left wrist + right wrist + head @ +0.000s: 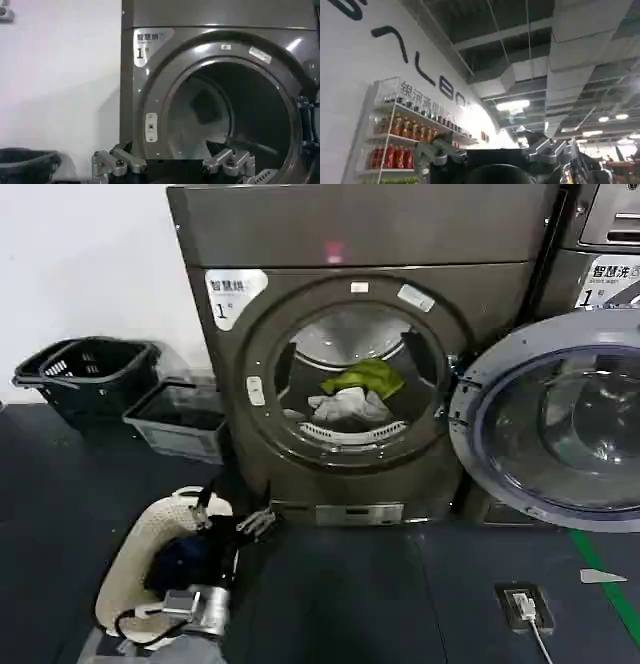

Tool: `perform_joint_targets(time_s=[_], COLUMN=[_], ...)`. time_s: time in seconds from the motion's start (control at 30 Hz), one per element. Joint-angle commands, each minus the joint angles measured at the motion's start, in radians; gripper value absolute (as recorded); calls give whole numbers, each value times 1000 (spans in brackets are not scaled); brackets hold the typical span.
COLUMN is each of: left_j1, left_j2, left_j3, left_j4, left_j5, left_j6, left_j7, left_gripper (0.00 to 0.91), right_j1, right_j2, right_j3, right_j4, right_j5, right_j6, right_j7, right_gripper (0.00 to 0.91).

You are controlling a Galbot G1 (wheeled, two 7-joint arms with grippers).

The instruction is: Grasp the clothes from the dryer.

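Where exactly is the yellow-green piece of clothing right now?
In the head view, the yellow-green fabric piece lies inside the open bronze-grey metal dryer's drum, on top of the white and grey clothes.

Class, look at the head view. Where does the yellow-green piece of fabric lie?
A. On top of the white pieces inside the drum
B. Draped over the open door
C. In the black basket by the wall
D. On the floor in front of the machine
A: the yellow-green piece of fabric rests on the white fabric pieces inside the drum of the bronze-grey metal front-loading dryer, whose round porthole door stands open.
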Motion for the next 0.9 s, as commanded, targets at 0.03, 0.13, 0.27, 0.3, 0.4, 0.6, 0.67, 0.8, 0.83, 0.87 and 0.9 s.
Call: perform_joint_targets(time_s=[0.03,0.13,0.27,0.3,0.4,0.6,0.67,0.8,0.83,0.87,0.9], left_j1=[0,-1,0,0,-1,-3,-4,-4,-4,-5,-5], left_j2=[0,-3,-5,-4,-4,-6,-7,-5,-4,-4,-4], left_j3=[0,0,2,4,3,5,5,7,7,7,7], left_j4=[-2,-3,-3,-3,-4,-4,-4,-2,-1,-1,-1], left_j5=[8,10,10,9,9,8,7,5,5,5,5], left_j6=[-5,-3,1,2,5,7,7,9,9,9,10], left_j7=[2,2,5,7,10,11,11,13,13,13,13], left_gripper=[907,907,907,907,907,907,907,907,907,907,907], right_j1=[1,2,3,3,5,9,9,7,7,7,7], right_j2=[-1,0,5,6,5,8,9,15,16,16,15], right_j3=[0,3,4,5,9,6,8,10,10,10,10], right_j4=[4,-3,-5,-5,-9,-6,-9,-11,-11,-10,-10], right_j5=[26,27,28,28,27,27,27,28,27,28,28], right_j6=[17,23,27,28,30,30,33,36,36,36,36], right_j7=[-3,1,2,5,2,-2,-1,-3,-5,-5,-5], right_gripper=[907,907,907,907,907,907,907,907,907,907,907])
